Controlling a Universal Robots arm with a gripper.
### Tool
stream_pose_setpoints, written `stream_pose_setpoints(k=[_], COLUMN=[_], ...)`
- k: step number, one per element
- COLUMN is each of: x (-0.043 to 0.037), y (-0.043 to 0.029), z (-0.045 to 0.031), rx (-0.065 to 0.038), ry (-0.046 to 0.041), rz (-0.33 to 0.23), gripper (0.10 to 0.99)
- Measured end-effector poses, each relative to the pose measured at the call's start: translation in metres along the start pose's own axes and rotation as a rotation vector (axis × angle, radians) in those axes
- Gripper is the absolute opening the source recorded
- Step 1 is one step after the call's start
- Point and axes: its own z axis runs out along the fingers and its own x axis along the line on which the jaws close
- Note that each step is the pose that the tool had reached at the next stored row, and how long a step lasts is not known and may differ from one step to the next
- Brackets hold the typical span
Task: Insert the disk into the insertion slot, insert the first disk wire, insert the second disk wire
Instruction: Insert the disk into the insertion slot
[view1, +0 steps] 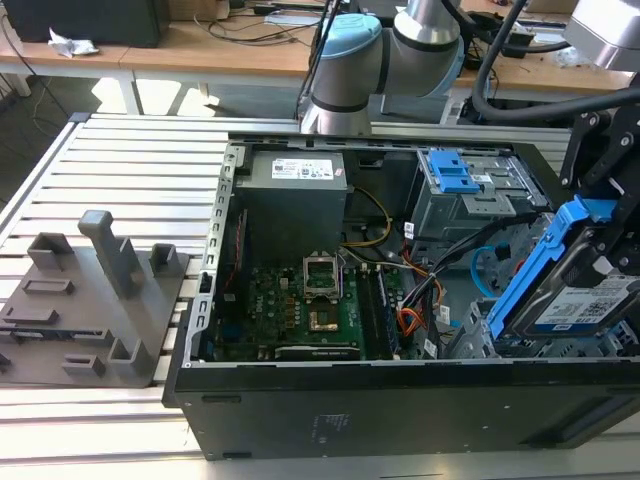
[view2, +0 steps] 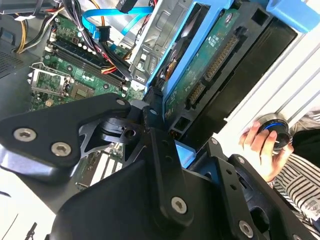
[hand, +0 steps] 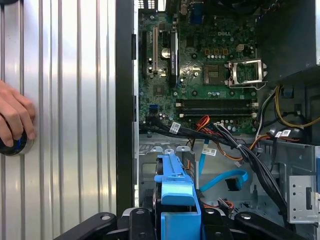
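Disk (view1: 585, 305): we see it tilted on edge at the exterior view's right, blue carrier rim uppermost, white-and-blue label showing; its green circuit board shows in the second wrist view; not yet seated in any bay
Gripper (hand: 177, 219): we find its black fingers closed on the blue carrier from both sides, clamping the disk between them
Computer case (view1: 400, 410): black, open on top, lying on the slatted metal table (view1: 120, 170)
Insertion slot (view1: 470, 338): grey perforated cage just below the disk's lower end; we cannot tell whether they touch
First disk wire (view1: 408, 320): orange-red leads lie loose beside the motherboard (view1: 300, 300), clear of the disk
Second disk wire (hand: 222, 176): light blue flat cable curls inside the case near the cage, its dark plug end lying free
Blue-latched cage (view1: 455, 175): taller, solid grey, beyond the disk, deeper in the case
Hand (hand: 15, 122): a person's hand rests on a round dark knob (view2: 272, 127) on the table slats, outside the case
Grey fixture (view1: 100, 290): on the table at the exterior view's left, well apart from the case
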Motion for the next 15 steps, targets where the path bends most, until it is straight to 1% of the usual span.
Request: stream_pose_setpoints(k=[10,12,13,15], x=[-0.0001,-0.0001,-0.0013,-0.001], y=[-0.0003,-0.0004,-0.0003,-0.0003], z=[0.0067,0.0101,0.0089,0.0088], rx=[0.0,0.0,0.0,0.0], ry=[0.0003,0.0005,0.0026,-0.0001], rz=[0.0,0.0,0.0,0.0], gripper=[0.365,0.365,0.365,0.365])
